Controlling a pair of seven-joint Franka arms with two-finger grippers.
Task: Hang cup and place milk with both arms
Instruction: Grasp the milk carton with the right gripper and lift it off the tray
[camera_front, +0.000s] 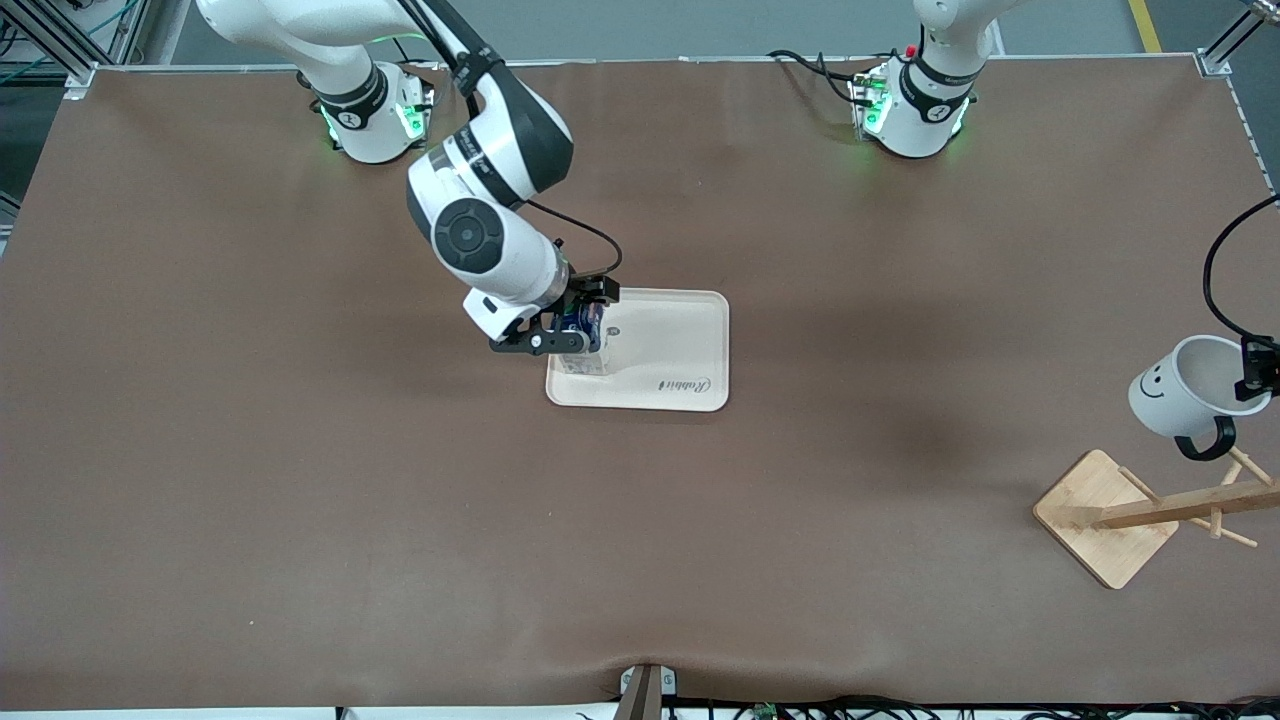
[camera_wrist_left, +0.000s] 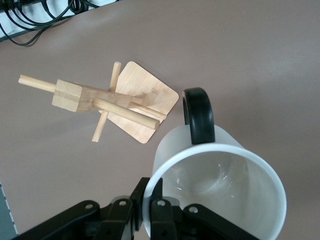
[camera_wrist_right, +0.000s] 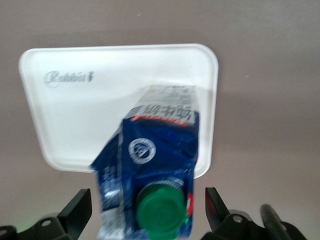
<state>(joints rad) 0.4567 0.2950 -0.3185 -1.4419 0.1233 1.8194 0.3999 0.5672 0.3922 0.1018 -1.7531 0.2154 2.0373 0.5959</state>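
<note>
Here, the left end effector (camera_wrist_left: 150, 210) is clamped on the rim of the white smiley cup (camera_front: 1185, 388), holding it tilted above the wooden peg rack (camera_front: 1150, 510). The right end effector (camera_wrist_right: 147, 207) straddles the milk carton (camera_wrist_right: 150, 175) with fingers spread; the carton stands on the white tray (camera_front: 680, 345) on the tabletop (camera_front: 300, 450).

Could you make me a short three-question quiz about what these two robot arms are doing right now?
1. True or false: the left gripper is shut on the rim of the white smiley-face mug.
2. What stands on the cream plastic tray? A) a small blue-and-white milk carton with a green cap B) a glass bottle C) a bowl
3. Fill in: the mug hangs in the air over the wooden ____.

Key: 1 true; 2 A, between the open fingers of the right gripper; 3 peg rack.
</note>
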